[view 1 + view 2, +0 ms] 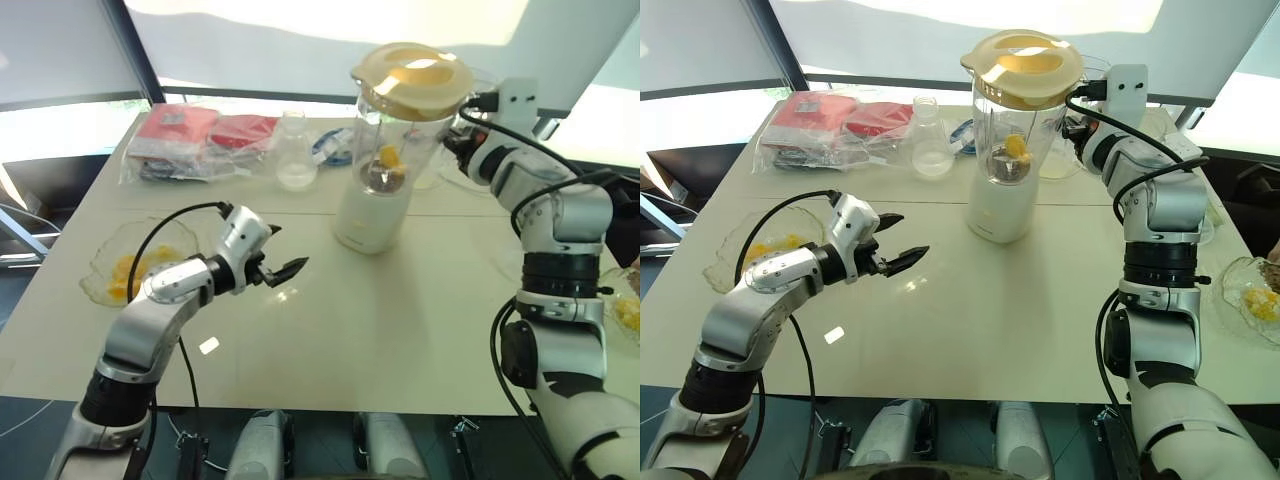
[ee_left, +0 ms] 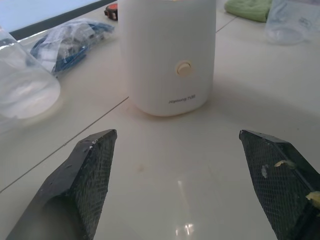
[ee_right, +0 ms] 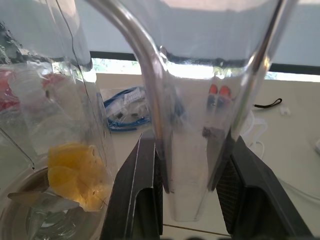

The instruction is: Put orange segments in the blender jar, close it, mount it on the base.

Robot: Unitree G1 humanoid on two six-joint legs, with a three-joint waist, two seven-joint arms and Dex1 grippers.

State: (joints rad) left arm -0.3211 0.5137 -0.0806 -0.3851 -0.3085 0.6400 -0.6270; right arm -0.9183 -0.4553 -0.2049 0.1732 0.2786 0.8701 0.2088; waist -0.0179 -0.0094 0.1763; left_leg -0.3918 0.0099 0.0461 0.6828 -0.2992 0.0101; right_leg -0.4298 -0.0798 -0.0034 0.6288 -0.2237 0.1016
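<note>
While the left claw hangs wide open and empty over the front of the bench, a glass bowl just to its left holds orange segments. Farther back, mid-bench, the blender jar stands on its white base with the yellow lid on and a few orange pieces low inside. The right claw is closed around the jar's handle. Behind stand a clear flask and a plastic bag of red packets.
</note>
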